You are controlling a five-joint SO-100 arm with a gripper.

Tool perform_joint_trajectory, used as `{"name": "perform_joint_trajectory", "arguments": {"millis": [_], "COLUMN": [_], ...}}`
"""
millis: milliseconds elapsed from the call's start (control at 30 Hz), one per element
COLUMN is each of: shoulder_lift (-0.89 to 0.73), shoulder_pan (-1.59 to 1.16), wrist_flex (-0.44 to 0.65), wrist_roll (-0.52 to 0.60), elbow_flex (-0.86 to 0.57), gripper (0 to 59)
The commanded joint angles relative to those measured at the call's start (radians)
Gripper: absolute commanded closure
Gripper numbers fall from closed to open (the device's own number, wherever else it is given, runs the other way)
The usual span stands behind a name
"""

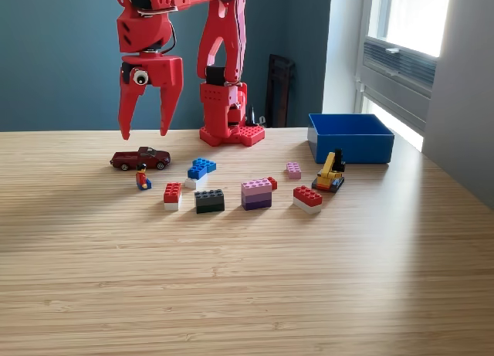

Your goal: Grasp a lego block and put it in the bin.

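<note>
My red gripper [143, 132] hangs open above the table's far left, fingers pointing down, nothing between them. It hovers just over a dark red toy car [140, 158]. Several lego blocks lie in the middle of the table: a blue block [201, 169], a red-and-white block [172, 194], a black block [209, 200], a pink-and-purple block [256, 194], a red-and-white block [307, 198] further right and a small pink block [293, 169]. The blue bin [351, 137] stands at the back right; nothing shows above its walls.
A small lego figure [143, 178] stands in front of the car. A yellow toy digger [329, 174] sits just in front of the bin. The arm's red base [230, 116] is at the table's back middle. A window is on the right.
</note>
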Motion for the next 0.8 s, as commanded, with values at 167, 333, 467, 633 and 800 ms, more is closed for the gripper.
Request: {"name": "perform_joint_trajectory", "arguments": {"millis": [167, 333, 467, 633, 800], "shoulder_lift": [0.009, 0.006, 0.003, -0.034, -0.170], "shoulder_pan": [-0.002, -0.014, -0.023, -0.051, -0.069], "wrist_flex": [-0.129, -0.158, -0.189, -0.201, -0.201], "wrist_roll": [0.037, 0.023, -0.002, -0.020, -0.017], "elbow_flex": [0.026, 0.025, 0.034, 0.029, -0.014], "gripper": [30.7, 30.6, 31.0, 31.6, 32.5]}}
